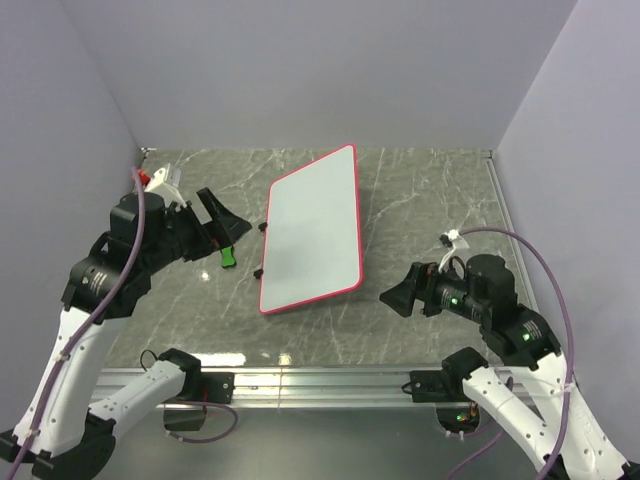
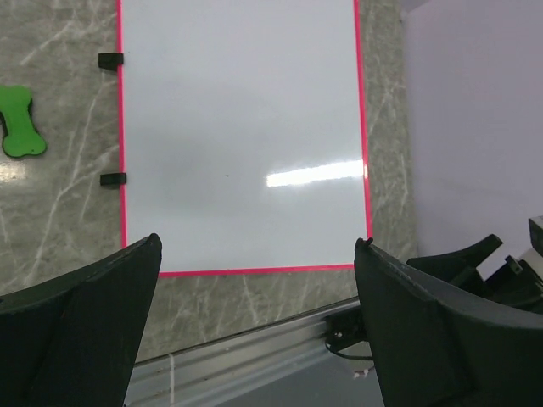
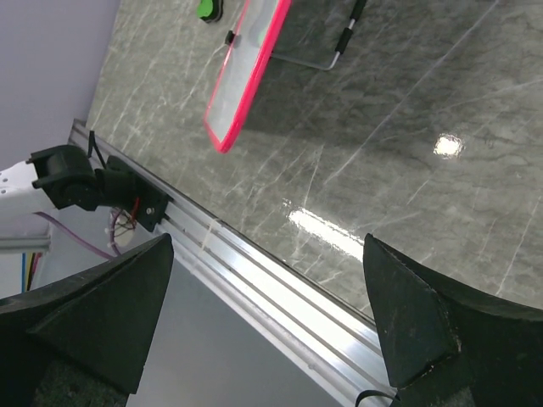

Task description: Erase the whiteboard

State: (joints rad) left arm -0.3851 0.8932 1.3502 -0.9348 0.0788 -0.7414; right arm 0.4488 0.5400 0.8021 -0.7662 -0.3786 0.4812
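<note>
the left pincer [image 1: 228,222] is spread wide with nothing between its jaws; it hovers above the table [image 1: 430,200], just off the clipped long edge of the board [image 1: 312,228] and apart from it; in the left wrist view its two dark fingers [image 2: 85,322] frame the board [image 2: 242,127], which lies flat straight ahead of the pincer [image 2: 259,240] and fills most of the gap; the board's face reads plain white inside a pink-red rim, with one bright glare streak; two black clips [image 2: 110,60] sit on the long edge that falls to the pincer's left in that view; a green eraser [image 2: 19,121] lies on the table further left of the clips, apart from the board; from above, the eraser [image 1: 227,257] sits just beside the left pincer, on the side nearer the arm bases; they do not touch.

the right pincer [image 1: 398,293] is spread too, gripping nothing; it hangs near the board's near short end, off to that end's right and apart from it; in the right wrist view the board [image 3: 242,72] lies ahead of the pincer [image 3: 268,237] and up to its left, seen almost edge-on, with the eraser [image 3: 208,8] beyond it at the top edge; a metal rail [image 3: 254,271] runs slantwise across the gap between the jaws.
</note>
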